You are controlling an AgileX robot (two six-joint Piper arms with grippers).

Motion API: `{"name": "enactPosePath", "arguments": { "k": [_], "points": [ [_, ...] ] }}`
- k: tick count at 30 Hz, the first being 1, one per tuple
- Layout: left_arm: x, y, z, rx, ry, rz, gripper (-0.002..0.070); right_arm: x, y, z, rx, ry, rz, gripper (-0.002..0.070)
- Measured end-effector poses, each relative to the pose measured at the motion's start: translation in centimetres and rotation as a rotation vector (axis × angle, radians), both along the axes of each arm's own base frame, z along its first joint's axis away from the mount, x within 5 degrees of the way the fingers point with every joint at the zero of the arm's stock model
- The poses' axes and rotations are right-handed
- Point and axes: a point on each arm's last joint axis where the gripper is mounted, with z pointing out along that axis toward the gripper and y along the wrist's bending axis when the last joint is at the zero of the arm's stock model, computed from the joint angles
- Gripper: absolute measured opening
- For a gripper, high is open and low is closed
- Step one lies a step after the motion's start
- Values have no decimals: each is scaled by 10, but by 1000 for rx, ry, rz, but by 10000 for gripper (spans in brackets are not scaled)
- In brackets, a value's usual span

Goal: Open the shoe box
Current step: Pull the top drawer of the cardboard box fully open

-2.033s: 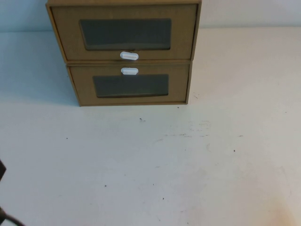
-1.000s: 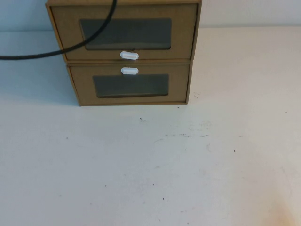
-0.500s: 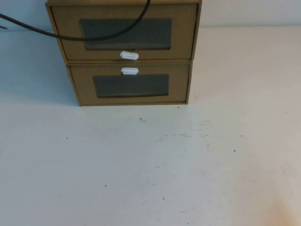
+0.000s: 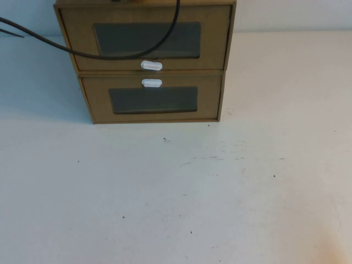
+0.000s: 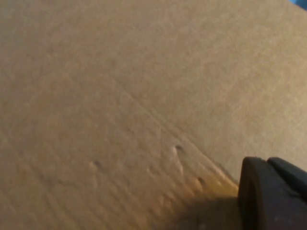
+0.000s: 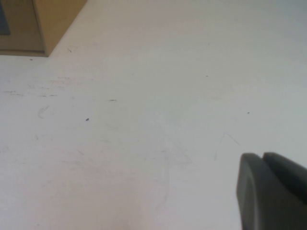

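Observation:
Two brown cardboard shoe boxes are stacked at the back of the table, both closed. The upper box (image 4: pixel 146 38) and the lower box (image 4: pixel 151 102) each have a dark window. A white handle (image 4: pixel 150 65) sits on the upper front and another white handle (image 4: pixel 152 83) on the lower. My left gripper (image 5: pixel 267 165) is shut and hovers very close over a plain cardboard surface (image 5: pixel 120 96) of a box. Only its black cable (image 4: pixel 110 55) shows in the high view, looping across the upper box front. My right gripper (image 6: pixel 263 160) is shut above bare table, holding nothing.
The white table (image 4: pixel 192 192) stretches in front of and to the right of the boxes, marked with small specks and scuffs. In the right wrist view a corner of the lower box (image 6: pixel 53 19) shows far from the gripper.
The left arm's dark part has left the lower left corner of the high view. Its black cable has come in and swung rightward across the upper box front. The boxes have not moved.

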Motion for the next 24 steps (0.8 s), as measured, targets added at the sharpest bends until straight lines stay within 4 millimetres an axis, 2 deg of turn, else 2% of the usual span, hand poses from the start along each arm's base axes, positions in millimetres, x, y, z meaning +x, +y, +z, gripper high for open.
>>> {"name": "enactPosePath", "arguments": {
  "k": [15,17,24],
  "points": [
    [0,-2,-1,-1,-1,0,-5,0,0,2,10,-19,-2,-13],
    [0,-2,-1,-1,-1,0,-5,1,1,6,68,-65,-8,-14],
    [0,-2,-1,-1,-1,0,-5,3,2,22,470,-195,-50,-13]
  ]
}}
